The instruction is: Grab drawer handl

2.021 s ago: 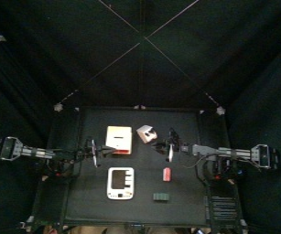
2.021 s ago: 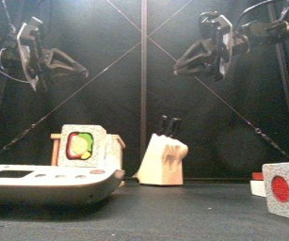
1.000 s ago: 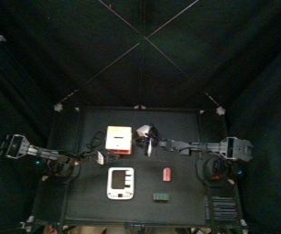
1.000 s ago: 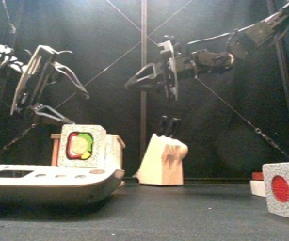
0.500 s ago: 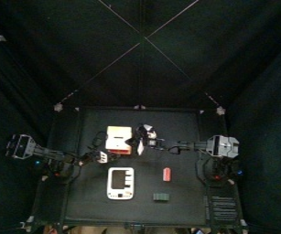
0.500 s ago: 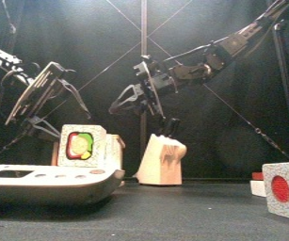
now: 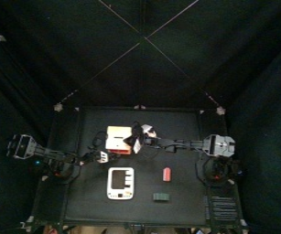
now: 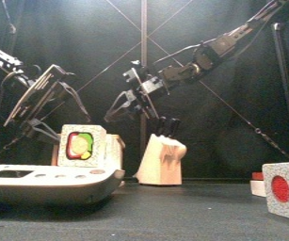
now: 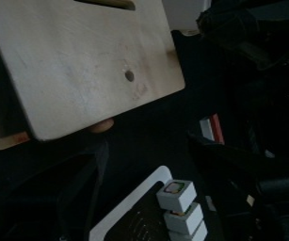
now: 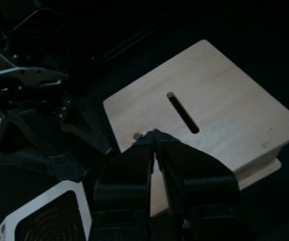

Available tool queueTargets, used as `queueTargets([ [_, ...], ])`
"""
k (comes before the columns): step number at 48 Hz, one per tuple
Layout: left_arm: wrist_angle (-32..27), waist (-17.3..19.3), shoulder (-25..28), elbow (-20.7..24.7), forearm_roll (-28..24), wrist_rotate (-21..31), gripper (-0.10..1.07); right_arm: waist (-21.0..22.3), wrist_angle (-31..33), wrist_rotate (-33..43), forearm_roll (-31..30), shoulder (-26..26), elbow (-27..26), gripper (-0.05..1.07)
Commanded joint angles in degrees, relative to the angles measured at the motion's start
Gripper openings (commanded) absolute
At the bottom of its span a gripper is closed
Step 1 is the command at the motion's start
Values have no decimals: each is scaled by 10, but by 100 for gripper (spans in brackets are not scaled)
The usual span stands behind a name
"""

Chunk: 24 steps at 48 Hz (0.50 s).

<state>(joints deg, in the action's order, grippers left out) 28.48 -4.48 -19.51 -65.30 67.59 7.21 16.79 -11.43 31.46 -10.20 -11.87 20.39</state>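
Nearest the front edge of the worktop (image 8: 210,221) lies a flat white panel (image 8: 46,184) on the left, with dark windows on its upper face. At the far right of the front view stands a small white block with a red round face (image 8: 282,189). From above, a small red piece (image 7: 167,174) and a dark flat block (image 7: 162,196) lie on the worktop to the right of the panel.

Behind the panel stands the drawer (image 8: 84,146), a small cream-white box with a coloured front, on the left half of the worktop; from above it shows as a pale box with an orange-red side (image 7: 118,139). Just to its right stands a cream wooden knife block (image 8: 163,158) with dark handles rising from its top.

The left tool (image 8: 40,99) hangs above and a little left of the drawer, tilted, its jaws spread about as wide as they go and holding nothing. Its wrist camera looks straight onto a pale wooden face of the drawer (image 9: 84,71), close up, with white picture blocks on the white panel beyond.

The right tool (image 8: 124,104) reaches across from the right on a long slanting arm and hangs above the gap between the drawer and the knife block, higher than both and touching neither. Its jaws stand partly open with nothing seen between them. In the right wrist view its tips (image 10: 153,141) point at the edge of a pale slotted wooden top (image 10: 197,108).
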Motion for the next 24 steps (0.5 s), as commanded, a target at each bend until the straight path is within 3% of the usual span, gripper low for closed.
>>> queueTargets([
  [1, 2, 1, 0, 11, -2, -1, 99, 9, -4, -2, 8, 14, -11, 49],
  [9, 2, 2, 4, 13, -1, -1, 99, 8, 4, -1, 11, 3, -38, 49],
  [24, 2, 4, 14, 17, 25, 0, 99, 7, 123, -1, 15, -18, -111, 49],
])
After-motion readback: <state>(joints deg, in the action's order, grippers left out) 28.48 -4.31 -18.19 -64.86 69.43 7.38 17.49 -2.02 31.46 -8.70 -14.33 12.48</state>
